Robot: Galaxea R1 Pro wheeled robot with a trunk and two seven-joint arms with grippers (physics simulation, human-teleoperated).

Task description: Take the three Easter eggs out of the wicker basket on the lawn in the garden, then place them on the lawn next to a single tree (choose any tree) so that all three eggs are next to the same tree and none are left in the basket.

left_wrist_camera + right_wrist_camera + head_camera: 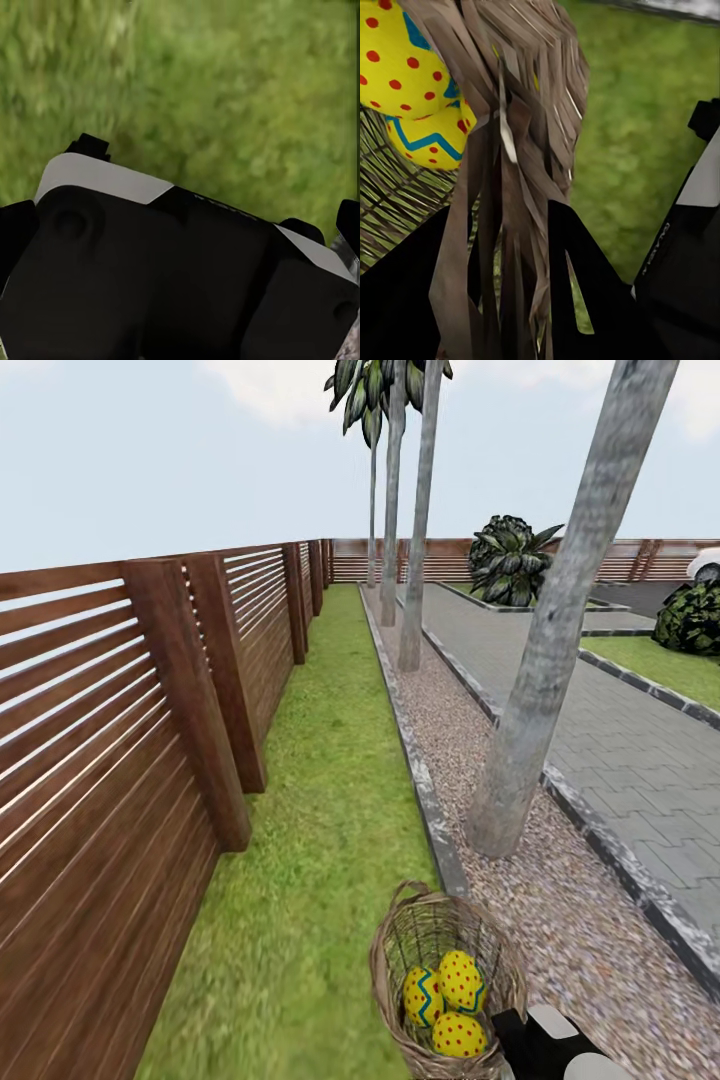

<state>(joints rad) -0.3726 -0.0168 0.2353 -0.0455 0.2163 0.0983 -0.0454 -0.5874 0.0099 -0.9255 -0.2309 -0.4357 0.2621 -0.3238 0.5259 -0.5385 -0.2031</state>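
Eggs, three yellow ones with red dots [448, 997], are lying in the round brown wicker basket [400, 950] at the head view's bottom centre, held up above the green lawn [310, 780]. Right gripper's black fingers [405, 300] are seemingly straddling its rim; left gripper's finger state is unclear.

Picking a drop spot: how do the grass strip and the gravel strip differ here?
The lawn is green grass along the wooden fence; the gravel strip is pebbly and pale grey-brown. The wicker basket is held up by the right gripper, while the nearest tree stands in the gravel. A stone kerb separates them; both run straight ahead.
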